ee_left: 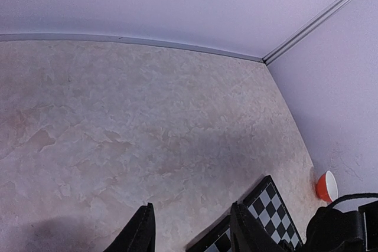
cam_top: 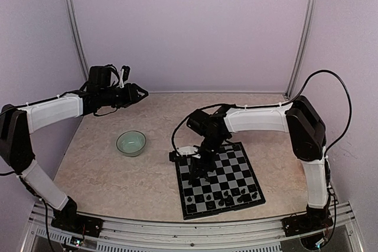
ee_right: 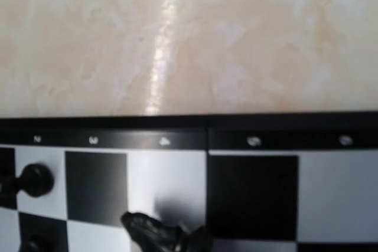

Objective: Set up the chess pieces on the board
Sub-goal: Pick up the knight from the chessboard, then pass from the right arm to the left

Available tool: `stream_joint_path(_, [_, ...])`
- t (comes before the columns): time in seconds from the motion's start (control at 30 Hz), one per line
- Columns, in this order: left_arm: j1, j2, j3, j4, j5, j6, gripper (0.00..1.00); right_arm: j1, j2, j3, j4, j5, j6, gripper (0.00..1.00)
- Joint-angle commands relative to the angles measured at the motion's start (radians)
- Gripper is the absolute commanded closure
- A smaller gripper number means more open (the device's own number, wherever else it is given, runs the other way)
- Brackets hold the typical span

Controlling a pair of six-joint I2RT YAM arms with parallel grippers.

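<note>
Above the board (cam_top: 236, 168) the right jaws are obscured, state unclear; left jaws stand apart.

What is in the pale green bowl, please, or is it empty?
Empty, it seems: in the top view the bowl shows only its plain pale green inside, and nothing dark lies in it.

The bowl (cam_top: 120, 143) lies left of the board (cam_top: 236, 163), with the chess pieces (cam_top: 235, 193) seemingly clustered on its near rows.
</note>
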Motion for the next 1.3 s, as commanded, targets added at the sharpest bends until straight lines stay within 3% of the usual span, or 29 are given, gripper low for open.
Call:
stream_joint_path(0.0, [0.008, 0.012, 0.028, 0.006, 0.01, -0.004, 0.56, -0.035, 0.012, 0.005, -0.017, -0.086, 0.026, 0.96])
stream_joint_path(0.33, [-0.022, 0.011, 0.039, -0.008, -0.004, 0.041, 0.57, -0.12, -0.005, -0.007, -0.018, -0.252, 0.059, 0.97])
stream_joint_path(0.43, [-0.116, -0.025, 0.042, -0.067, -0.176, 0.108, 0.57, -0.161, -0.023, -0.018, -0.007, -0.306, 0.071, 0.97])
stream_joint_path(0.57, [-0.348, -0.111, -0.011, -0.104, -0.468, 0.065, 0.55, -0.205, -0.061, -0.06, 0.029, -0.342, 0.091, 0.96])
stream_joint_path(0.77, [-0.647, -0.249, -0.28, 0.178, -0.701, -0.204, 0.55, -0.247, -0.136, -0.13, 0.116, -0.349, 0.136, 0.96])
stream_joint_path(0.9, [-0.781, -0.239, -0.367, 0.341, -0.822, -0.317, 0.55, -0.275, -0.178, -0.152, 0.172, -0.366, 0.186, 0.96])
stream_joint_path(1.1, [-0.818, -0.087, -0.4, 0.579, -0.772, -0.459, 0.58, -0.281, -0.235, -0.176, 0.236, -0.321, 0.24, 0.97])
stream_joint_path(1.27, [-0.837, 0.009, -0.37, 0.664, -0.738, -0.505, 0.6, -0.287, -0.273, -0.202, 0.264, -0.31, 0.261, 0.97])
